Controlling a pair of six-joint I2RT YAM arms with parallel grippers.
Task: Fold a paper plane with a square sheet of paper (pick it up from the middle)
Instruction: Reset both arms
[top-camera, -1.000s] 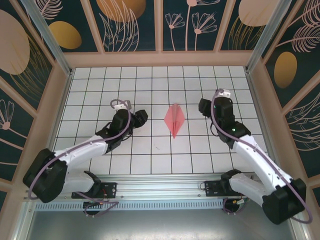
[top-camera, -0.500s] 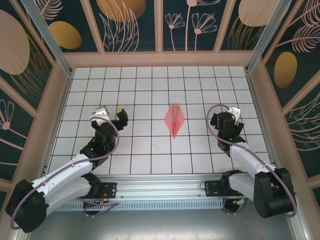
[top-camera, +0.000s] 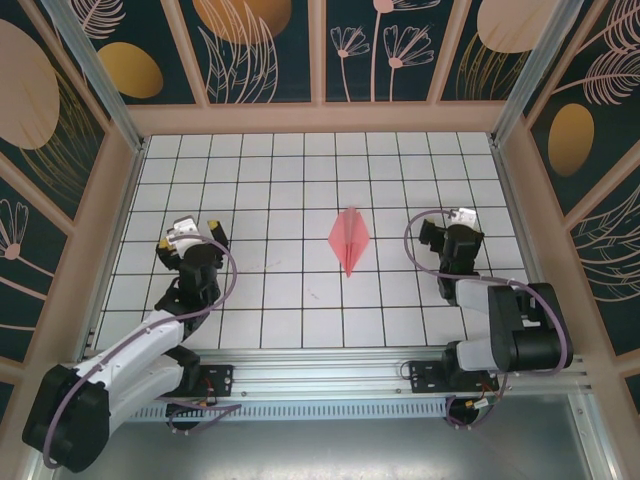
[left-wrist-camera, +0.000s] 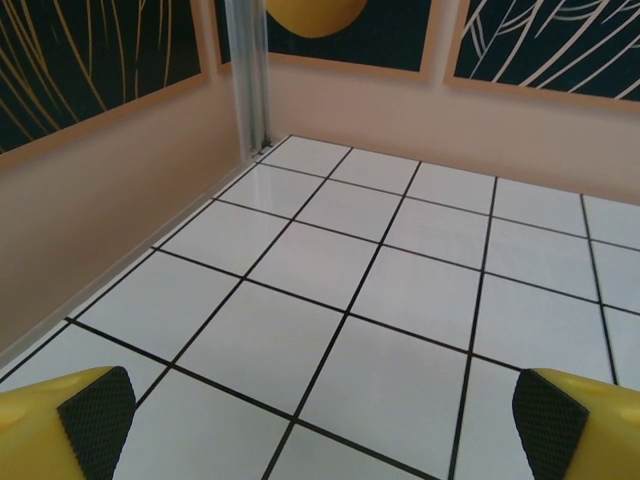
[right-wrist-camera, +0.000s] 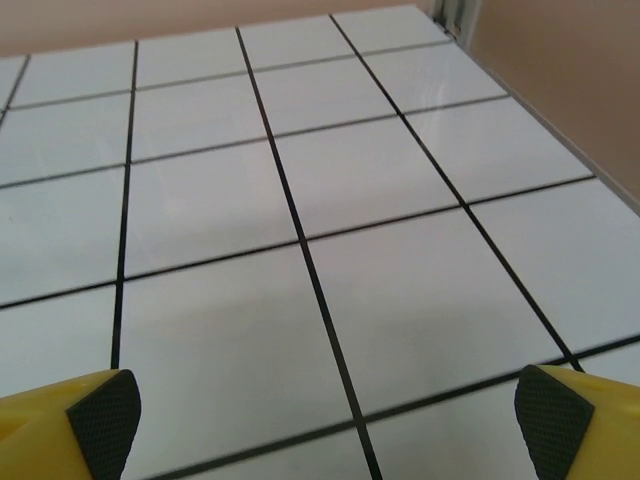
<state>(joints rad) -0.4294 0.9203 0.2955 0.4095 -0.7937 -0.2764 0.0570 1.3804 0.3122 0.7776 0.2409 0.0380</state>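
The salmon-pink paper plane (top-camera: 349, 238) lies flat in the middle of the gridded table, a narrow kite shape with its sharp tip pointing toward the arms. My left gripper (top-camera: 191, 236) sits well to its left, open and holding nothing. My right gripper (top-camera: 452, 228) sits well to the plane's right, likewise open and empty. In the left wrist view the yellow fingers (left-wrist-camera: 60, 425) stand far apart over bare tiles. The right wrist view shows its fingers (right-wrist-camera: 70, 425) equally wide over bare tiles.
The white table (top-camera: 300, 165) has a black grid and is boxed in by peach walls (top-camera: 320, 118) on three sides. An aluminium post (left-wrist-camera: 245, 75) stands in the far left corner. Both arm bases sit on the rail (top-camera: 320, 380) at the near edge.
Both arms have pulled back from beside the plane toward the table's sides and folded down. Both grippers have opened wide. The plane has stayed where it was.
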